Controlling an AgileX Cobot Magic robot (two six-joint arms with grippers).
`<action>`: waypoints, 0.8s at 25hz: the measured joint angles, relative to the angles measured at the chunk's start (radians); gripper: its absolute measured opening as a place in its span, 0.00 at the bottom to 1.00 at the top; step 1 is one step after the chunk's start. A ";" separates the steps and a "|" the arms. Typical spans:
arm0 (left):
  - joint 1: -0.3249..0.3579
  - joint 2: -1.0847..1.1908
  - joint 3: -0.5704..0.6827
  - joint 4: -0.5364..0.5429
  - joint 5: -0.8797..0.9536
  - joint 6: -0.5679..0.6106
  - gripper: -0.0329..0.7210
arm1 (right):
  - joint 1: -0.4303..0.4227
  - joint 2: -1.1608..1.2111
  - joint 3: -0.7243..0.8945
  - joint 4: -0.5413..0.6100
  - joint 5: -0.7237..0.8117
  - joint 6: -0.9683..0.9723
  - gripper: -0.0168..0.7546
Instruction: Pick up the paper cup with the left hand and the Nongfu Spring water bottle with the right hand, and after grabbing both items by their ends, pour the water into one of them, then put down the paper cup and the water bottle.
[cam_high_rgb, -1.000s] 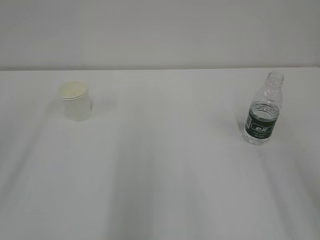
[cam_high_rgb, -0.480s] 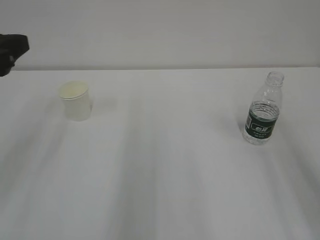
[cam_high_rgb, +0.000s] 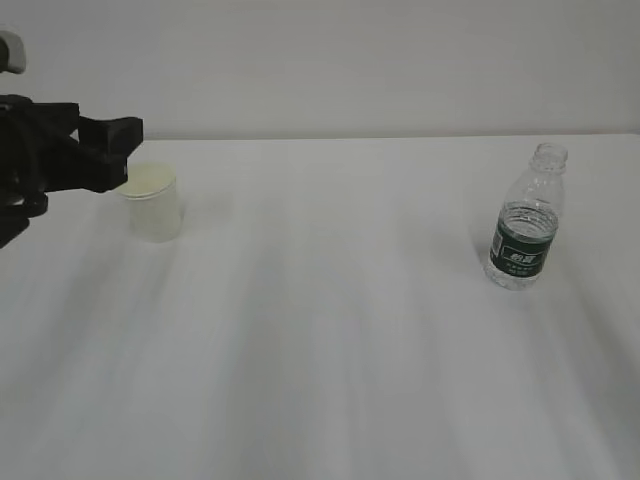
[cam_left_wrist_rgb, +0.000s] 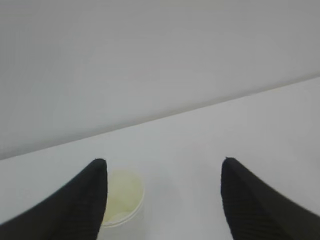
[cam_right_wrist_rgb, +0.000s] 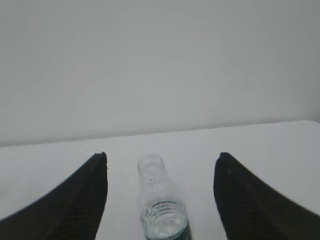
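We see the paper cup (cam_high_rgb: 151, 201) standing upright on the white counter (cam_high_rgb: 330, 330), towards the far left. The left pincer (cam_high_rgb: 118, 152) reaches in from the left edge of the exterior view, its black tips still well above the cup's top and short of it, overlapping the rim's left side only in the view. From the left wrist, the left pincer (cam_left_wrist_rgb: 164, 165) stands wide, with nothing between its two dark fingers (cam_left_wrist_rgb: 80, 205). The cup (cam_left_wrist_rgb: 123, 200) sits low in that view, close against the inner side of the left finger and partly hidden by it, not centred in the gap.

The water bottle (cam_high_rgb: 527, 222) stands upright and uncapped on the right side of the counter, well apart from the cup. The right pincer is outside the exterior view. From the right wrist, the right pincer (cam_right_wrist_rgb: 161, 159) also stands wide and holds nothing; the bottle (cam_right_wrist_rgb: 161, 205) lies ahead of it, roughly centred between the fingers (cam_right_wrist_rgb: 240, 200), its open neck between the two tips.
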 joint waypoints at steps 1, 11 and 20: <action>0.000 0.014 0.000 0.000 -0.001 0.000 0.73 | 0.000 0.022 0.009 -0.030 -0.015 0.006 0.67; 0.000 0.163 0.000 0.003 -0.116 0.000 0.85 | 0.000 0.285 0.048 -0.146 -0.242 0.028 0.86; 0.000 0.305 0.000 0.001 -0.271 0.000 0.85 | 0.000 0.582 0.048 -0.148 -0.521 0.047 0.88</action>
